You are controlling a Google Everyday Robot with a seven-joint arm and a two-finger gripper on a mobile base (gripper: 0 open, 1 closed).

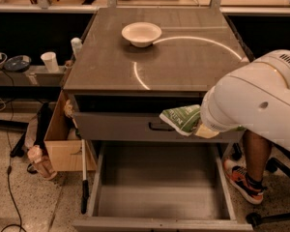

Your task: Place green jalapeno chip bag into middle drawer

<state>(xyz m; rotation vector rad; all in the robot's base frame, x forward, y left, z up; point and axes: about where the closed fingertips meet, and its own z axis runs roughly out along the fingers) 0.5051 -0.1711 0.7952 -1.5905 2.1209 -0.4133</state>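
While your pincer (201, 128), at 3 o'clock, grips the green jalapeno chip bag (180, 118) by one end, the bag juts toward 9 o'clock. The middle drawer (154, 193) lies below, at 6 o'clock from it.

Hand (203, 128) sits just below the tabletop (183, 62) front edge. Cream bowl (141, 34) is up on the tabletop, well behind and left of hand. Black handle (162, 126) just left. Cardboard box (63, 146) far left, lower. White cup (50, 61) further left, higher. Orange shoe (238, 178) below right.
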